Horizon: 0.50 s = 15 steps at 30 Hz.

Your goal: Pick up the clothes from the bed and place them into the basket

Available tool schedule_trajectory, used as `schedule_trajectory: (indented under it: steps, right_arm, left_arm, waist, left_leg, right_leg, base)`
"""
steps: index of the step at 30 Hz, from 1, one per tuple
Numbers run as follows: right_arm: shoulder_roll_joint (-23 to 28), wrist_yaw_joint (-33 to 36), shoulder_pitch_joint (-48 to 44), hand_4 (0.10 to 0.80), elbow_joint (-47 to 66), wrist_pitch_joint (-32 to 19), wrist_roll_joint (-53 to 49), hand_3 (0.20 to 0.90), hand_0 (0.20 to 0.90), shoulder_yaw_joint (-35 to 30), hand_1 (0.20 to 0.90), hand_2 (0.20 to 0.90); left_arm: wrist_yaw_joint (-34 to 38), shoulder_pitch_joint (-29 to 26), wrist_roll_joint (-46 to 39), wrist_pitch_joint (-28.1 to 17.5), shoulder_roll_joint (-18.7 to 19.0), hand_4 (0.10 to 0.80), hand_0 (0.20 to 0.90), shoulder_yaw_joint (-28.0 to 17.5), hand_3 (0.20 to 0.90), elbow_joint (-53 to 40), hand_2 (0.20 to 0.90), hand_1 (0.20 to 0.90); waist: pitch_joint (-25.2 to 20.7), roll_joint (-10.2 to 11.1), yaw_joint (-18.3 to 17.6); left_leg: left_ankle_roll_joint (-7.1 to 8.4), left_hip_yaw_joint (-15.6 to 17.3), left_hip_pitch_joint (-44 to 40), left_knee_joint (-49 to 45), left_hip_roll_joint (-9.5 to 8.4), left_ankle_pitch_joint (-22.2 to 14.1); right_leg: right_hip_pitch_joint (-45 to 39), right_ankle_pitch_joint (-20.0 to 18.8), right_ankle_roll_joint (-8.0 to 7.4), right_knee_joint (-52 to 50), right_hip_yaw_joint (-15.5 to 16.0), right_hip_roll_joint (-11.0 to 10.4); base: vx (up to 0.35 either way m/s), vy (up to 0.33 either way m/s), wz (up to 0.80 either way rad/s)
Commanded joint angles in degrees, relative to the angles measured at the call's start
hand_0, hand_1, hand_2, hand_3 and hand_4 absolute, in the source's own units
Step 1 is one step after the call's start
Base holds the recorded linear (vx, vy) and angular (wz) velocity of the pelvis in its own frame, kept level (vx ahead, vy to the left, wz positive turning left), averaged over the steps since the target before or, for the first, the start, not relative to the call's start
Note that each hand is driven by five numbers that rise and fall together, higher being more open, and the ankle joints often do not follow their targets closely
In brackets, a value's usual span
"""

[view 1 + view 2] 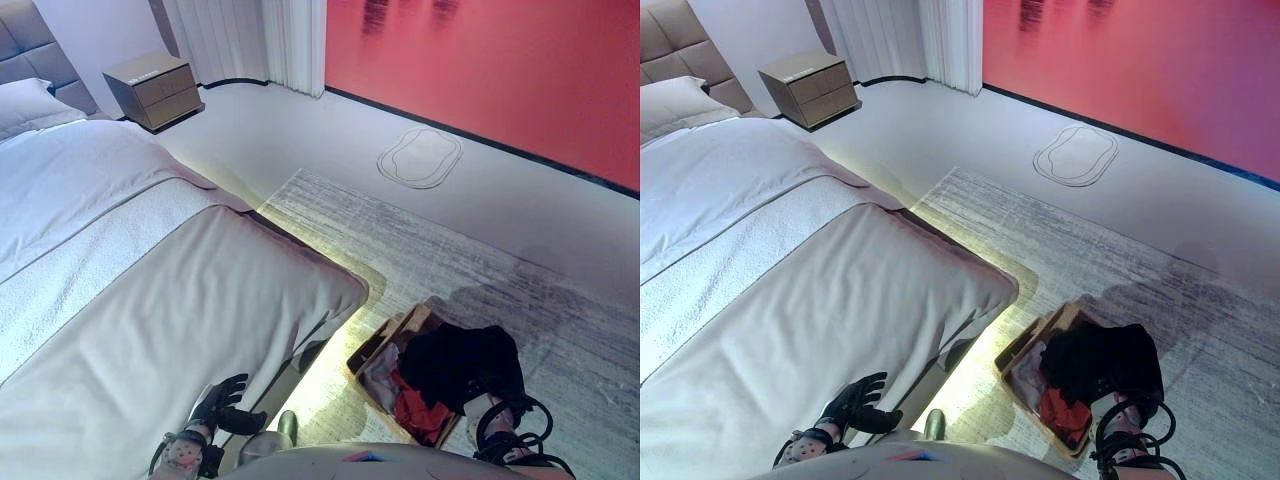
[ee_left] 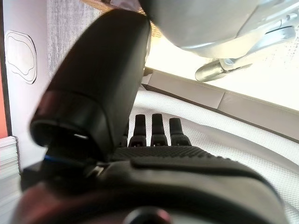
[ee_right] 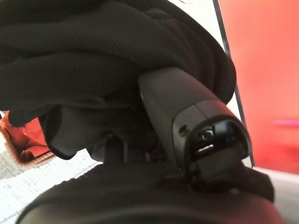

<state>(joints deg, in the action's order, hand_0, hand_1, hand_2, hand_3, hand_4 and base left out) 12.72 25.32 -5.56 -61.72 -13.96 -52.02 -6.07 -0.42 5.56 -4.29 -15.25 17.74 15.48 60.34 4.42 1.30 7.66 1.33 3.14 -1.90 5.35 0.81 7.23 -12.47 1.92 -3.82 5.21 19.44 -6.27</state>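
R hand [image 3: 154,186] grips black garment [image 1: 465,365] over basket [image 1: 385,345] — wrist and head views; L hand [image 1: 222,400] relaxed.

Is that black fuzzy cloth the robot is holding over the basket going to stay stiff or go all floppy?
Probably floppy: the black knitted cloth sags in soft folds over the right hand. It looks light, since it drapes loosely rather than pulling tight. Let go, it would likely slump onto the red clothes in the woven brown basket instead of rolling or tipping.
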Motion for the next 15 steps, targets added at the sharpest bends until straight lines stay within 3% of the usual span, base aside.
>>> schedule_trajectory:
  steps: [1, 15]
  right_arm:
    - [6.51, -4.26, -3.84, 0.800, 0.59, -1.76, 3.65, 0.900, 0.900, -0.79, 0.900, 0.900]
    - [5.88, -9.74, -2.52, 0.800, 0.55, 1.48, 4.51, 0.900, 0.900, 1.51, 0.900, 0.900]
  left_arm:
    - [-0.51, -3.34, 2.33, -3.52, 0.73, 0.800, 0.900, 0.66, 0.900, 2.85, 0.900, 0.900]
    - [-0.96, -3.39, 2.40, -3.41, 0.87, 0.800, 0.900, 0.07, 0.900, 3.35, 0.900, 0.900]
  waist:
    - [-0.98, -0.68, 2.23]
    - [-1.02, -0.28, 2.01]
  left_leg:
    - [0.99, 1.32, -3.79, -0.39, 0.96, -6.37]
    - [0.72, 1.10, -4.34, -0.35, 0.76, -6.97]
  right_leg:
    - [3.37, -3.67, -1.95, -2.09, 0.15, -0.66]
    - [3.11, -3.70, -2.02, -1.94, 0.36, -0.63]
  base:
    - [0.000, 0.000, 0.00]
    - [0.000, -0.001, 0.00]
